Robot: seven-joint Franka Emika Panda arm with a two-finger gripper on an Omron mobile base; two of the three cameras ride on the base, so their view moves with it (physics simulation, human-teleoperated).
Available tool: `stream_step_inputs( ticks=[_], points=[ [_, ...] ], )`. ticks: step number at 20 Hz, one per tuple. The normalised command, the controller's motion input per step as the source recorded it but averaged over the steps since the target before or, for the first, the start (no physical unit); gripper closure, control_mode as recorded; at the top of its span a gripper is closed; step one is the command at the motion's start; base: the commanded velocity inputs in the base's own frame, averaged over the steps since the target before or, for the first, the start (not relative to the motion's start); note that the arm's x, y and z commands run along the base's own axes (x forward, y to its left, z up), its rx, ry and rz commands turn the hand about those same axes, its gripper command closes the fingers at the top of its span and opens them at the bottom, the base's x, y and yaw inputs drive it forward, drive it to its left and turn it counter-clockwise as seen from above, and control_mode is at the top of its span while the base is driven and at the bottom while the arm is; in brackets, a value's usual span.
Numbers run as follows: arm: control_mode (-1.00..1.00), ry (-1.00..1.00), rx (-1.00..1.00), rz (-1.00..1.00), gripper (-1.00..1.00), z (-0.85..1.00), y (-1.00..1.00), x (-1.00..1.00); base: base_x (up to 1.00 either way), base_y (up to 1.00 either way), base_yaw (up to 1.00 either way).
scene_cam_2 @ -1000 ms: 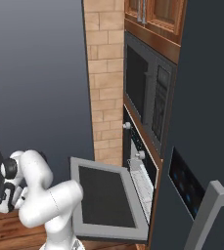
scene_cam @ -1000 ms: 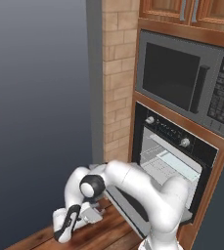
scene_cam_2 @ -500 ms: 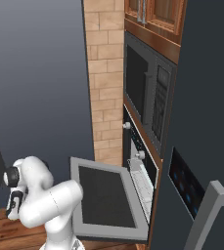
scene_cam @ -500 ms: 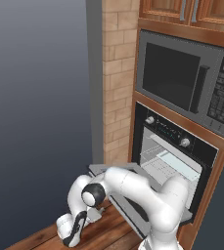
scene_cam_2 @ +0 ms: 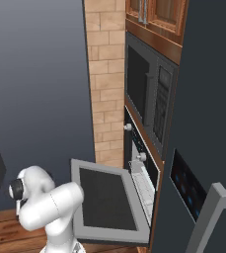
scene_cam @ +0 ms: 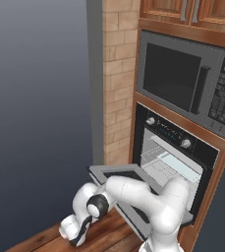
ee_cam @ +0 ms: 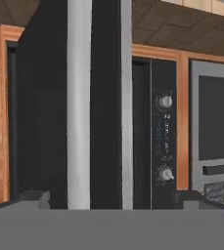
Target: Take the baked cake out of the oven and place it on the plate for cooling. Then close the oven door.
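The black oven (scene_cam: 175,160) stands in its wood surround, its control strip (ee_cam: 165,136) carrying two silver knobs. The oven door (scene_cam_2: 104,197) hangs down flat and open, a grey frame around dark glass. In the hand view, which is rolled sideways, the door's silver bar handle (ee_cam: 79,102) runs top to bottom, ahead of my gripper (ee_cam: 111,200). The gripper is open, fingertips (ee_cam: 33,197) wide apart, with nothing held. In the left base view my gripper (scene_cam: 78,235) is low over the wooden floor, left of the door's front edge. Light wire racks (scene_cam: 165,162) show inside the oven.
A grey microwave (scene_cam: 190,81) with a keypad sits above the oven. A brick pillar (scene_cam: 116,83) rises left of it. A dark tall appliance (scene_cam_2: 203,148) with a grey handle stands at the right. The wooden floor (scene_cam: 109,236) lies under the arm.
The arm has sunk lower and the hand has slid a little toward the floor beside the door's front edge. The door stays open.
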Motion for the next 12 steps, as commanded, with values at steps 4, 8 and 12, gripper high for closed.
stream_step_inputs(
  ticks=[4, 8, 12],
  points=[
    [-1.0, 0.19, 0.02, 0.0, -1.0, -0.7, -0.06, 0.47, 0.0, 0.0, 0.0],
    [-1.0, 0.18, 0.02, 0.0, -1.0, -0.76, -0.11, 0.3, 0.0, 0.0, 0.0],
    [-1.0, 0.13, 0.0, 0.0, -1.0, -0.72, -0.16, 0.2, 0.0, 0.0, 0.0]
  ],
)
